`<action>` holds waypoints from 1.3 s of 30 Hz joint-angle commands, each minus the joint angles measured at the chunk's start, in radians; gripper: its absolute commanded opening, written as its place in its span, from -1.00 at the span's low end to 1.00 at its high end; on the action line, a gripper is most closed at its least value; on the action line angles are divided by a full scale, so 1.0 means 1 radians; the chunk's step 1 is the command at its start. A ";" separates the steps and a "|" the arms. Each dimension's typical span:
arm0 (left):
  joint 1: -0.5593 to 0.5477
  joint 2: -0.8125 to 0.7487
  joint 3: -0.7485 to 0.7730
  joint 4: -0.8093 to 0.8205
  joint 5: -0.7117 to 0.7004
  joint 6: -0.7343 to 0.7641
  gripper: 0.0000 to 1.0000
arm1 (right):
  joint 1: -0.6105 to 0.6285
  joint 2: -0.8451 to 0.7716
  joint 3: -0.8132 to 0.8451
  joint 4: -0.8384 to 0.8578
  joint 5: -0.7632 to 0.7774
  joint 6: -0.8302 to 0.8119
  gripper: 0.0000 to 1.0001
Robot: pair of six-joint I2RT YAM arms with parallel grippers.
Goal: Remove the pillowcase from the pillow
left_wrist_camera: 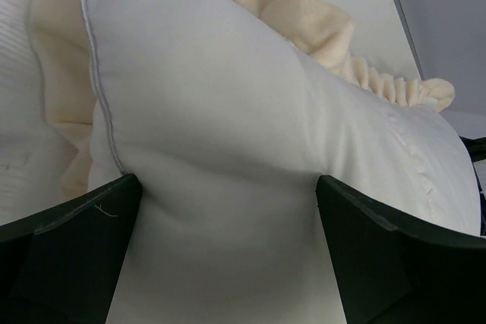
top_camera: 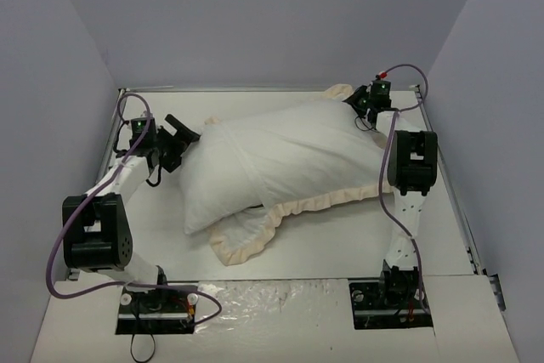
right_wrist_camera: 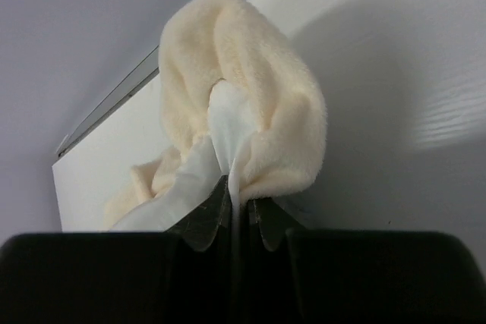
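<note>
The plump white pillow [top_camera: 234,167] lies across the middle of the table, its left end bare. The pillowcase [top_camera: 323,155] covers its right part, white face up. Its cream frill [top_camera: 327,201] runs along the near edge and ends in a loose flap [top_camera: 242,240]. My left gripper [top_camera: 183,138] is open at the pillow's left end. In the left wrist view the pillow [left_wrist_camera: 228,127] bulges between the wide fingers [left_wrist_camera: 76,248], frill [left_wrist_camera: 311,24] behind it. My right gripper [top_camera: 364,104] at the far right corner is shut [right_wrist_camera: 241,210] on the pillowcase's white cloth and frill [right_wrist_camera: 266,89].
Grey walls close in the white table [top_camera: 357,244] on the left, back and right. A metal rail [top_camera: 255,89] runs along the back edge, another along the right edge [top_camera: 463,227]. Purple cables [top_camera: 59,244] loop off both arms.
</note>
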 commanded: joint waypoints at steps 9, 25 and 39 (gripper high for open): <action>-0.016 -0.208 -0.099 0.219 0.003 -0.035 0.92 | -0.077 -0.415 -0.263 0.410 -0.559 -0.052 -1.00; 0.048 -0.523 -0.311 0.205 -0.109 0.000 0.89 | -0.031 -0.873 -0.602 0.038 -0.686 -0.580 -1.00; 0.059 -0.400 -0.205 0.207 0.031 0.014 -0.95 | -0.036 -0.984 -0.586 0.008 -0.651 -0.603 -1.00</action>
